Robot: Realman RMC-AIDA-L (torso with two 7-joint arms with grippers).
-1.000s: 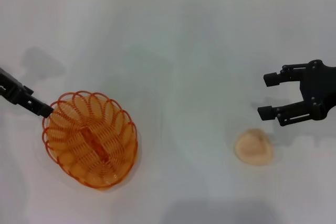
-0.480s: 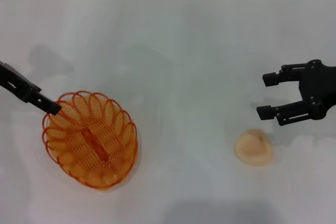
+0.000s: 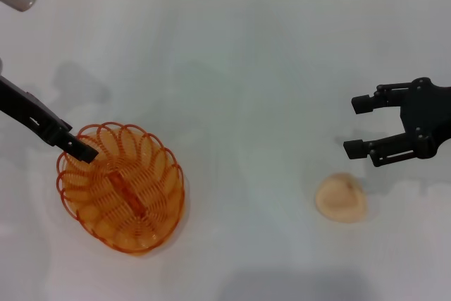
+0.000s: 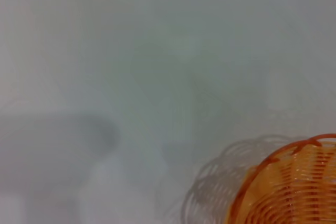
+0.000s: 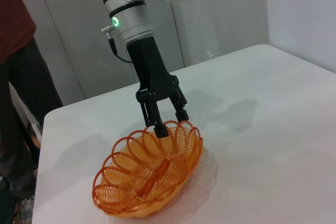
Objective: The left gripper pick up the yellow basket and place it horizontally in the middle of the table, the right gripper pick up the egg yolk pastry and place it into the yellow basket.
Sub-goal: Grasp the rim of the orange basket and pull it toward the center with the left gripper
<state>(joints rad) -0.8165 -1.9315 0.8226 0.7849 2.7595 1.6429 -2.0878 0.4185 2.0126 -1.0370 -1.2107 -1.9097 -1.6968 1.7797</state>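
Observation:
The yellow basket [image 3: 120, 187] lies on the white table [image 3: 239, 68] at the front left, its long axis slanting. It also shows in the left wrist view [image 4: 289, 187] and the right wrist view [image 5: 149, 174]. My left gripper [image 3: 81, 149] hangs over the basket's far left end. In the right wrist view it [image 5: 170, 123] is open, its fingers apart on either side of the rim. The egg yolk pastry [image 3: 340, 197] sits on the table at the front right. My right gripper [image 3: 359, 126] is open and empty, just behind and to the right of the pastry.
The table's back edge and a wall run along the top of the head view. The left arm's white and silver upper part [image 5: 128, 9] rises above the basket. A person in dark clothes [image 5: 21, 77] stands beyond the table's left side.
My left gripper has moved right and over the basket's rim, and its arm now reaches in from higher up. The basket, the pastry and the right gripper have not moved.

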